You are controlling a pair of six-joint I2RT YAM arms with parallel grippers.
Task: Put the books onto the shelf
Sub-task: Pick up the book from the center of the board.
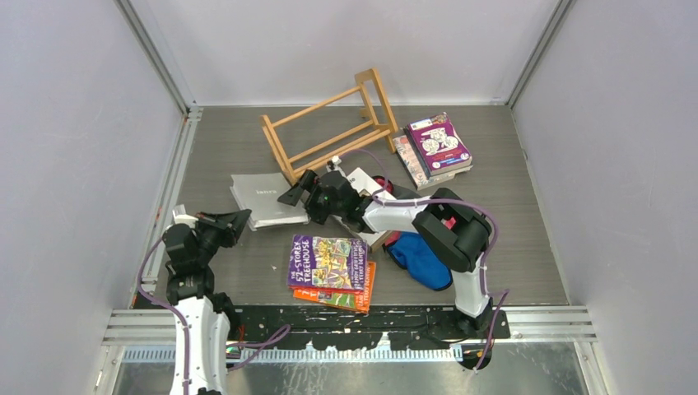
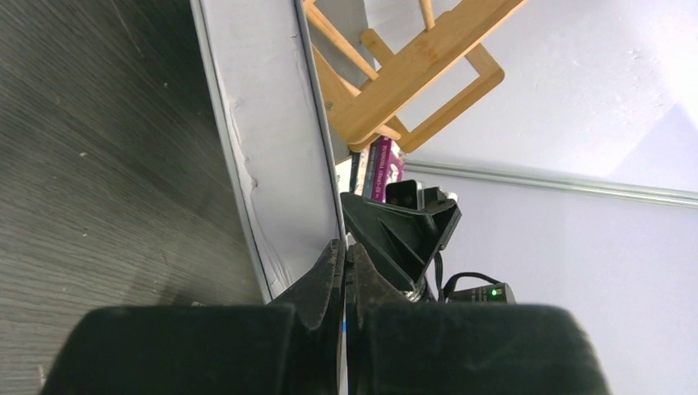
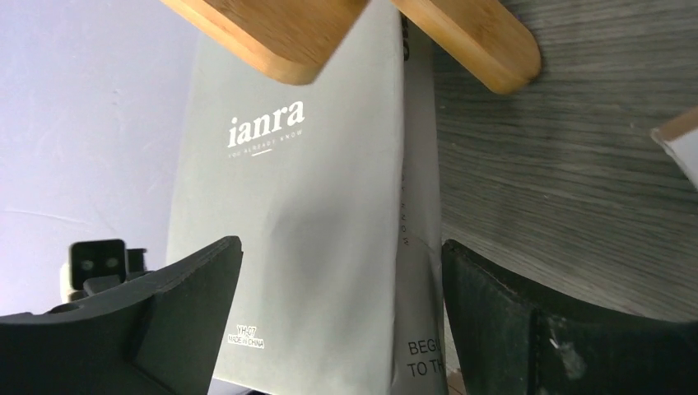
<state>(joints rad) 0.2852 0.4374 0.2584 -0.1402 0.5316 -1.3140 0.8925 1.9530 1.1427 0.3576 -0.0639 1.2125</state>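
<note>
The grey book is the one being worked on. It is over the counter just in front of the tipped-over wooden shelf. The right gripper is spread wide with its jaws either side of the book's end, not clamped. The left gripper is fully closed at the book's near corner; whether it pinches the cover I can't tell. Next, I'd say, the right jaws must close firmly before any lift toward the shelf.

Lab cell — blank walls, metal rails
</note>
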